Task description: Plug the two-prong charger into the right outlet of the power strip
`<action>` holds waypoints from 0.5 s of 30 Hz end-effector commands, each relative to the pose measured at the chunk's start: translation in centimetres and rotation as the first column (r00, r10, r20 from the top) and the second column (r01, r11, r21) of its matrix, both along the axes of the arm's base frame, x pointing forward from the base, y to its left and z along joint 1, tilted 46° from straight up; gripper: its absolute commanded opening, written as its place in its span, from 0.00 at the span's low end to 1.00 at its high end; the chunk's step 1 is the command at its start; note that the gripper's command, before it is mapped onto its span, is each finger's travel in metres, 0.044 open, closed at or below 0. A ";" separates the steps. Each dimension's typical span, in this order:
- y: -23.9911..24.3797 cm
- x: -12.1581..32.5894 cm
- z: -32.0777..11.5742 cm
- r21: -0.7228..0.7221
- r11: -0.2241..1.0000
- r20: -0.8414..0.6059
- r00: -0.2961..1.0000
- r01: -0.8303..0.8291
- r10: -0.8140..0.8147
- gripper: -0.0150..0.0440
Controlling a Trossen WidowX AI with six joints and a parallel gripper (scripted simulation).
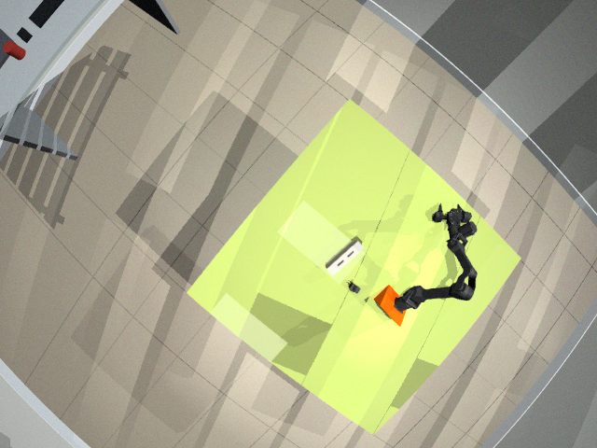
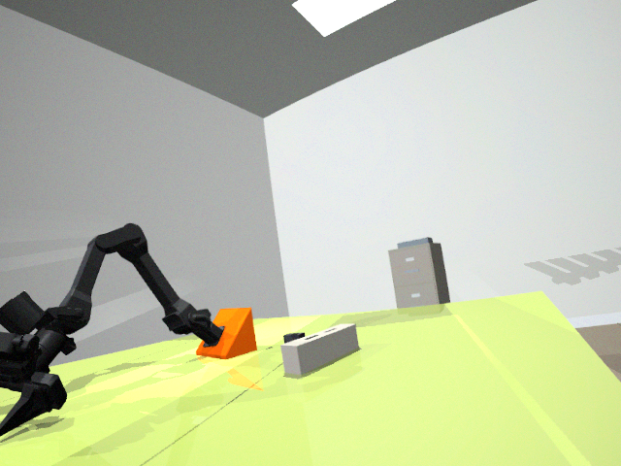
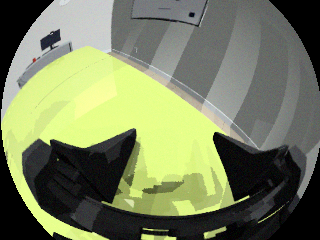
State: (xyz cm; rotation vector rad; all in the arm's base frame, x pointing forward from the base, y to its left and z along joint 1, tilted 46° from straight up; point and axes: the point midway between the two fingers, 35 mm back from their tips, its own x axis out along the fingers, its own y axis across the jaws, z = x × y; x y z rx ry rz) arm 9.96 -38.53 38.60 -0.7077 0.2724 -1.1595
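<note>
The power strip (image 1: 357, 247) (image 2: 326, 350) is a pale block with two dark slots on top. The small black charger (image 1: 354, 287) (image 2: 293, 336) lies on the table near one long side of the strip, apart from it; its prongs show faintly in the top view, on the end towards the strip. My gripper (image 1: 449, 206) (image 3: 176, 134) is open and empty, far from both, near the table's right edge in the top view. In the exterior view it is low at the left edge, partly cut off. The wrist view shows neither charger nor strip.
An orange wedge (image 1: 386, 299) (image 2: 241, 336) carries the arm's base and stands near the charger on the green table (image 1: 337, 385) (image 2: 401, 426). A tiny dark mark lies between charger and wedge. A cabinet (image 2: 411, 281) stands beyond the table. Shadows cross the table.
</note>
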 end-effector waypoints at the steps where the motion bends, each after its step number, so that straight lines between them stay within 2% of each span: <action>1: -0.3 1.7 -1.1 0.050 0.998 0.016 0.999 -0.034 0.034 1.00; 15: 0.9 8.2 -4.0 0.194 0.964 0.065 0.983 -0.180 0.171 1.00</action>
